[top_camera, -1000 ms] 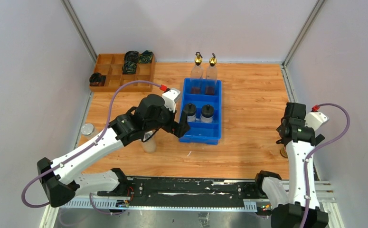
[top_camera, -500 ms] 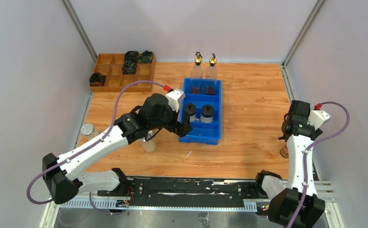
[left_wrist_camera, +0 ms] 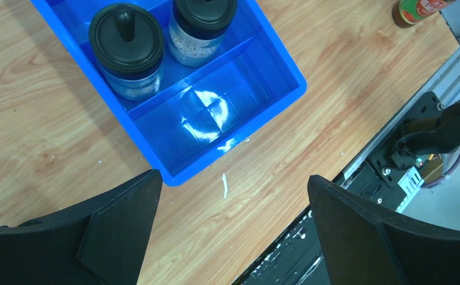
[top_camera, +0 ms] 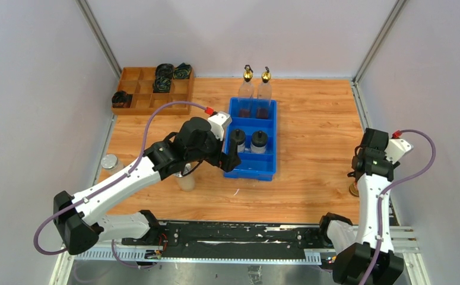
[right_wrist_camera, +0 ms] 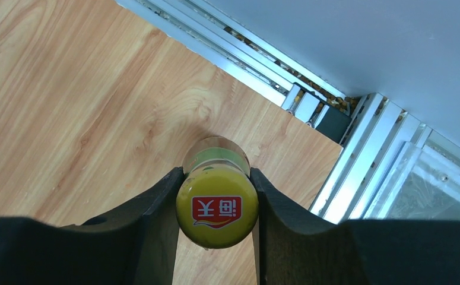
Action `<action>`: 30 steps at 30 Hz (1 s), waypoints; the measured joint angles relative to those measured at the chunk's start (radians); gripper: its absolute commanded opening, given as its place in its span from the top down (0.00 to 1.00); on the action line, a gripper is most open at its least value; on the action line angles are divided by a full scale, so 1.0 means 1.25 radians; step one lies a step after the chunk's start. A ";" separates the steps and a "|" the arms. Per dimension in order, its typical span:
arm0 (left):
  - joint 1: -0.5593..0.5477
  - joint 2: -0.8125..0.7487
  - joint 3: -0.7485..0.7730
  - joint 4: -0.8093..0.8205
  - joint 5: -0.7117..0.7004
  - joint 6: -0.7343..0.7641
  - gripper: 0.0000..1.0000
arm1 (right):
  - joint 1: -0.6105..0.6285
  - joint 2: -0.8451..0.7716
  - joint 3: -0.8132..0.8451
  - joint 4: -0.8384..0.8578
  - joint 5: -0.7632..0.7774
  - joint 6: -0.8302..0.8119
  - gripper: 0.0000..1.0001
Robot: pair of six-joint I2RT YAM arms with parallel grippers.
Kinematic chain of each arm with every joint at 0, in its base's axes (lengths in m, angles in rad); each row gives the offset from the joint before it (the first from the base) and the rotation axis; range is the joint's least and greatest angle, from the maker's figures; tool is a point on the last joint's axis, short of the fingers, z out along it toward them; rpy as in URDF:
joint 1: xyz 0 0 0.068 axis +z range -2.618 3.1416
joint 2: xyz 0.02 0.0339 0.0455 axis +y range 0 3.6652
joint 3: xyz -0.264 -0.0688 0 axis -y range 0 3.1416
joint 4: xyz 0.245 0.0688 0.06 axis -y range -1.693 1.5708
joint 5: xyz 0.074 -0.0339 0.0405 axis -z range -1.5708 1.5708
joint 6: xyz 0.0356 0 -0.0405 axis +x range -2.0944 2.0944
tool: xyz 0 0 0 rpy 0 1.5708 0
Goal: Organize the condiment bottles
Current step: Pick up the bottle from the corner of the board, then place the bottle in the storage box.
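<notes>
A blue bin (top_camera: 254, 169) holds two black-capped jars (top_camera: 237, 141) (top_camera: 259, 141) in its middle row. Two tall clear gold-spouted bottles (top_camera: 247, 89) (top_camera: 265, 89) stand at its far end. One silver-lidded shaker (top_camera: 109, 161) is at the table's left edge, and another shaker (top_camera: 186, 181) is partly hidden under my left arm. My left gripper (left_wrist_camera: 232, 196) hangs open over bare wood at the bin's near corner. My right gripper (right_wrist_camera: 215, 173) is shut on a yellow-capped bottle (right_wrist_camera: 216, 206) standing upright at the table's right edge (top_camera: 354, 190), with both fingers (right_wrist_camera: 156, 225) pressed against its cap.
A wooden divided tray (top_camera: 133, 89) with black cable coils (top_camera: 163, 78) sits at the back left. A black rail (top_camera: 233, 237) runs along the near edge. The aluminium frame (right_wrist_camera: 358, 148) and the table's corner lie close beside the held bottle.
My right gripper's jaws have closed from wide open onto the yellow-capped bottle, and that wrist has sunk a little. The left arm shifted slightly, then held still.
</notes>
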 measured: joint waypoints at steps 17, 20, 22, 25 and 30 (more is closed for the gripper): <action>0.000 -0.004 0.039 -0.070 -0.074 -0.026 0.00 | 0.107 0.231 0.118 0.144 -0.176 -0.022 1.00; 0.001 -0.009 0.041 -0.086 -0.094 -0.029 0.00 | 0.201 0.340 0.198 0.174 -0.181 -0.027 1.00; 0.002 -0.012 0.046 -0.099 -0.107 -0.030 0.00 | 0.257 0.395 0.243 0.188 -0.187 -0.034 1.00; 0.002 -0.013 0.063 -0.117 -0.129 -0.029 0.00 | 0.332 0.457 0.302 0.187 -0.198 -0.043 1.00; 0.002 -0.013 0.086 -0.136 -0.148 -0.027 0.00 | 0.425 0.522 0.375 0.162 -0.206 -0.060 1.00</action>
